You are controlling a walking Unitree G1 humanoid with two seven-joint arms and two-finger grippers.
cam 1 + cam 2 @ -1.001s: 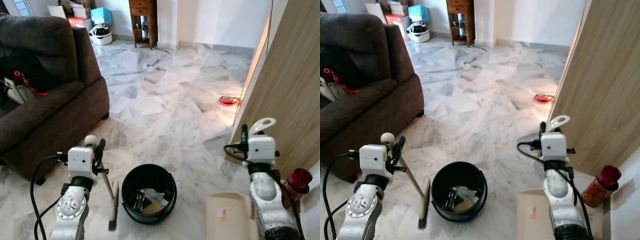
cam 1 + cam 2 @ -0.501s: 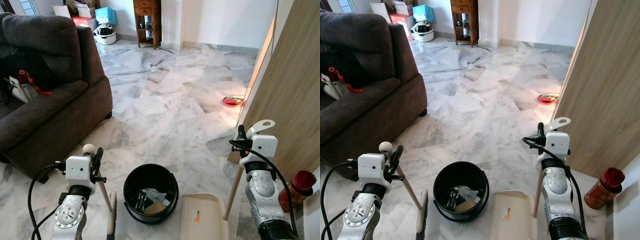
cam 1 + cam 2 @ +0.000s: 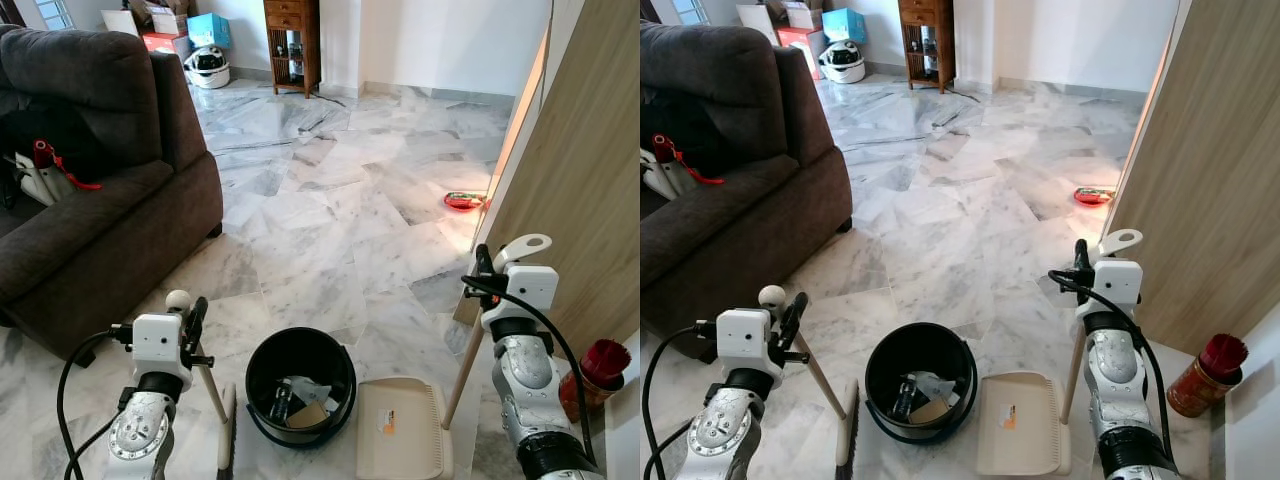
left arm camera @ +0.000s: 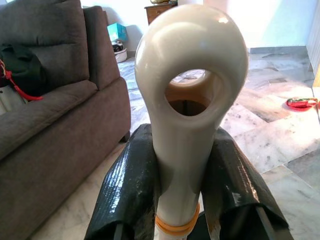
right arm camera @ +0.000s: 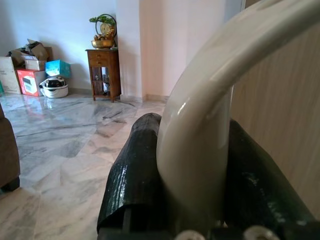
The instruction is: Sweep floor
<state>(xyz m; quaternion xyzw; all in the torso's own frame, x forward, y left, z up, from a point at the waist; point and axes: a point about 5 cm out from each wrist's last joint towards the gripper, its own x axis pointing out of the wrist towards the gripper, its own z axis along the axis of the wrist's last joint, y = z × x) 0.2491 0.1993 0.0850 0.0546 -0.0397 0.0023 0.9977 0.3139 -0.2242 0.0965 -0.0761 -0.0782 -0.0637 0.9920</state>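
My left gripper (image 3: 190, 322) is shut on the cream handle of a small broom (image 3: 213, 392), whose brush end rests on the marble floor left of a black bucket (image 3: 300, 385). In the left wrist view the handle's looped end (image 4: 190, 100) stands between the black fingers (image 4: 130, 190). My right gripper (image 3: 484, 272) is shut on the long handle of a cream dustpan (image 3: 402, 428). The pan lies flat on the floor just right of the bucket. The bucket holds paper scraps and small litter.
A dark brown sofa (image 3: 90, 190) fills the left side. A wooden panel wall (image 3: 590, 180) runs along the right, with a red can (image 3: 593, 375) at its foot. A red object (image 3: 462, 201) lies on the floor ahead. Boxes, a white appliance and a wooden cabinet (image 3: 293, 45) stand at the back.
The dustpan has swung left along the floor and now lies close beside the bucket. The camera shifted slightly. The left arm with the broom has stayed about where it was.
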